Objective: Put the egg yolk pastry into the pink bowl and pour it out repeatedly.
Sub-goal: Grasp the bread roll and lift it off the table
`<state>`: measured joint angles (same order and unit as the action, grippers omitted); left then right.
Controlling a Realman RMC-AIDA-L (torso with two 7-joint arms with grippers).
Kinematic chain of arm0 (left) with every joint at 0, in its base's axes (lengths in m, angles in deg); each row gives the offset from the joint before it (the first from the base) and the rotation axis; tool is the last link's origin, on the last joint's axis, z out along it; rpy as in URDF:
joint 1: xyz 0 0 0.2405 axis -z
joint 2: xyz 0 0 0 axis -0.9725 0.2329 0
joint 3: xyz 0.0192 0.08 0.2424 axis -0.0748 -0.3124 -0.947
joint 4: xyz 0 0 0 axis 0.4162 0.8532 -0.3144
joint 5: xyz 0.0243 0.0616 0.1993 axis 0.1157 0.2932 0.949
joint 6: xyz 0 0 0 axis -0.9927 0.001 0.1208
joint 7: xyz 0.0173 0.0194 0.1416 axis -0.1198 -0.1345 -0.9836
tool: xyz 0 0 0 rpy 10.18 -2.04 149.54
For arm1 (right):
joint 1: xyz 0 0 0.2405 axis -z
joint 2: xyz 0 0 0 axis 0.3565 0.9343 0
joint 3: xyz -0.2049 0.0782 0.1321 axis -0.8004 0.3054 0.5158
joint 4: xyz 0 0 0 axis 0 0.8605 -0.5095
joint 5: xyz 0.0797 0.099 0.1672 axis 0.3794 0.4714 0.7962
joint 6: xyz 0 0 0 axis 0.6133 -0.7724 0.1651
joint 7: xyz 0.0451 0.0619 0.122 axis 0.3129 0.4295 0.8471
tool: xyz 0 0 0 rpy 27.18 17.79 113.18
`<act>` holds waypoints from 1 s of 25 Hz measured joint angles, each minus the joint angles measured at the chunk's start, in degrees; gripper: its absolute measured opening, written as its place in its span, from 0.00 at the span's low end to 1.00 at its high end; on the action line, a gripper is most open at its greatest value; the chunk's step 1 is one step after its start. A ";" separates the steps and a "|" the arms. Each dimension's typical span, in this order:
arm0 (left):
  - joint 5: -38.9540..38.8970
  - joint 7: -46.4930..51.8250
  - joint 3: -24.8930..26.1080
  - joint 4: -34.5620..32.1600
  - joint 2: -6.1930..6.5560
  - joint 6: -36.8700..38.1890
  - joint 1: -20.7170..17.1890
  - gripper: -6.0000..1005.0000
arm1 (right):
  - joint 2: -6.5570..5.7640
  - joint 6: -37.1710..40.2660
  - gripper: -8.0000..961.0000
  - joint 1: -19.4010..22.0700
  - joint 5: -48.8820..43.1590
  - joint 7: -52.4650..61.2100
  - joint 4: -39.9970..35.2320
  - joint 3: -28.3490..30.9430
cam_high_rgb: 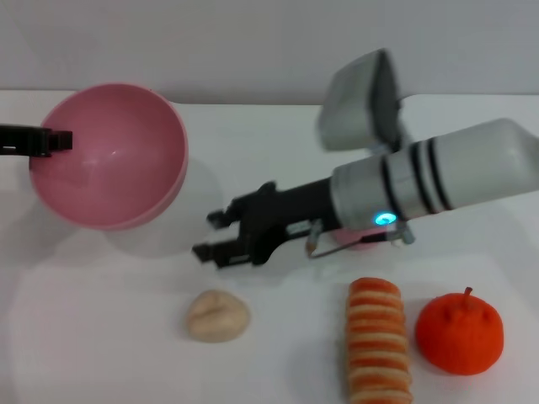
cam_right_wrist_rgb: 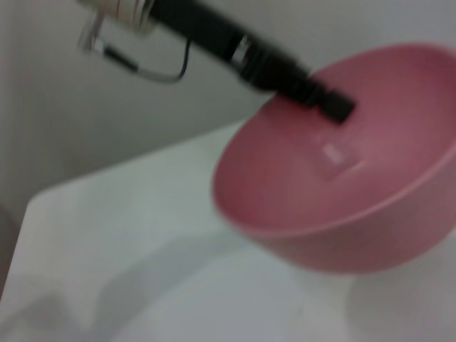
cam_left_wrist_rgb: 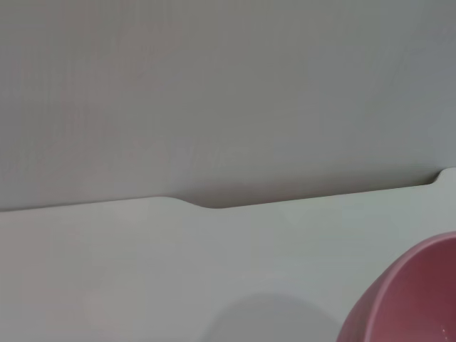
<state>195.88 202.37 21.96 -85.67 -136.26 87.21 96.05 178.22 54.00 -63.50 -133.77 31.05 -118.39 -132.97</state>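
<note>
R pincer (cam_high_rgb: pixel 205 236), spread & empty, hovers just above/behind egg yolk pastry (cam_high_rgb: pixel 217 316); nearer arm. L pincer (cam_high_rgb: pixel 59 140) pinches pink bowl (cam_high_rgb: pixel 126 181) rim, tilted.

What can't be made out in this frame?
- Left gripper: head view's edge cuts its arm; grip on the pink bowl rim unclear.
- Small pink thing behind the right gripper's arm: mostly hidden.
- Striped roll: bottom edge cuts it.
- Egg yolk pastry: absent from wrist views.

Bright, even light washes the white table (cam_high_rgb: pixel 101 337); a soft shadow pools beneath the pink bowl (cam_high_rgb: pixel 109 156), which blurs in the right wrist view.
</note>
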 joint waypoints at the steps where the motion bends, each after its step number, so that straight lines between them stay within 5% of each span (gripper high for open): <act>1: 0.00 0.05 0.01 -0.01 -0.01 0.03 -0.02 0.01 | -0.06 -0.65 0.56 -0.38 -0.12 1.16 -0.34 -1.80; 18: -0.02 0.12 -0.46 0.60 -0.19 0.02 0.89 0.01 | 0.19 -11.73 0.54 0.86 -0.29 2.11 -2.96 -22.68; 25: -0.02 0.12 -1.04 0.78 -0.26 -0.39 0.88 0.01 | 0.23 -14.89 0.53 0.87 -0.29 1.99 -2.07 -25.22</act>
<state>195.86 202.49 20.93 -84.89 -136.51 86.82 96.93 178.45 39.11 -62.62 -134.06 33.04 -120.45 -158.19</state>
